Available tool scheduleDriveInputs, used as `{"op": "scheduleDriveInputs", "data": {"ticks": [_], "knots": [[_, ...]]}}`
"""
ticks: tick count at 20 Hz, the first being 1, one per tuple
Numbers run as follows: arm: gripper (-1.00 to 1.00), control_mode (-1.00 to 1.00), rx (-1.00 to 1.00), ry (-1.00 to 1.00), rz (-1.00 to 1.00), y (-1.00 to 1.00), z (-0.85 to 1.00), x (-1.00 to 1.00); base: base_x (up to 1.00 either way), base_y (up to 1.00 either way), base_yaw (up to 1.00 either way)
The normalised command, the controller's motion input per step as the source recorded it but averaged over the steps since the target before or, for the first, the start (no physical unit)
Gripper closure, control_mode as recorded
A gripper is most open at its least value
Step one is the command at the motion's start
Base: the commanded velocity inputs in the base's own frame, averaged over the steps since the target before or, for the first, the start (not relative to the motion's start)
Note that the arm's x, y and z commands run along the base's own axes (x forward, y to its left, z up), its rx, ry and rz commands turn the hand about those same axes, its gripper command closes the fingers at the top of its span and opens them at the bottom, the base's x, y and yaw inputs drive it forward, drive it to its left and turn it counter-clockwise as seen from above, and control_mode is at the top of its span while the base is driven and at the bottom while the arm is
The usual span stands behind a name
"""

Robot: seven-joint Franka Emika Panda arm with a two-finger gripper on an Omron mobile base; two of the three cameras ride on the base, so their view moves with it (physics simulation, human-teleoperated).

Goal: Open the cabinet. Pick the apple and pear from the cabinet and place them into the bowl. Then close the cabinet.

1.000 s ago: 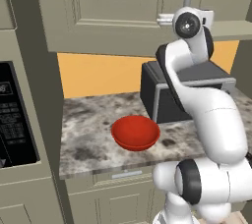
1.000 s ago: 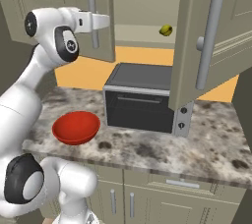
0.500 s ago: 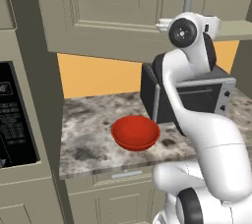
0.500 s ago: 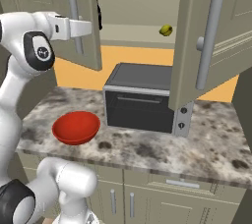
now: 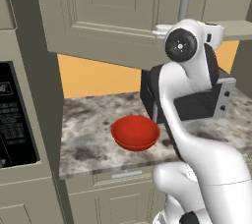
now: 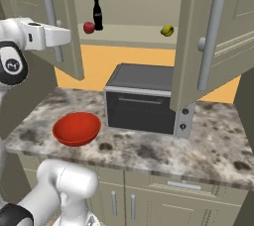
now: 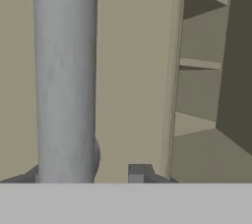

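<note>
Both cabinet [image 6: 198, 36] doors open; left door swung wider than before. Tool [image 6: 62, 35] at left handle [image 6: 49, 17], jaws parted, released. Apple [image 6: 89, 28], pear [image 6: 167, 30] on shelf. Bowl [image 6: 77, 128] on counter [image 6: 208, 145].

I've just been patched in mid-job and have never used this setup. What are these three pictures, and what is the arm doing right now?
It is a rendered kitchen with one white robot arm on a driving base. Two pictures come from cameras on that base, behind the arm to its left and right; the third looks along the gripper.

The gripper is at the long bar handle of the cabinet's left door, with the bar between its fingers; whether it grips I cannot tell.

Both doors stand open. On the cabinet shelf sit the apple, a dark bottle and the pear.

On the counter below are the red bowl, holding nothing, and a dark oven.
</note>
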Motion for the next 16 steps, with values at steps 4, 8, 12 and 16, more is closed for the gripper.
{"op": "scheduleDriveInputs", "data": {"ticks": [4,8,12,16], "knots": [[1.00,-1.00,0.00,0.00,0.00,0.00,0.00,-0.70,0.00,0.00,0.00],[1.00,-1.00,0.00,0.00,0.00,0.00,0.00,-0.64,0.00,0.00,0.00],[1.00,-1.00,0.00,0.01,0.00,0.00,0.00,-0.62,0.00,0.00,0.00],[1.00,-1.00,0.00,0.01,0.00,0.00,0.00,-0.63,0.00,0.00,0.00]]}}
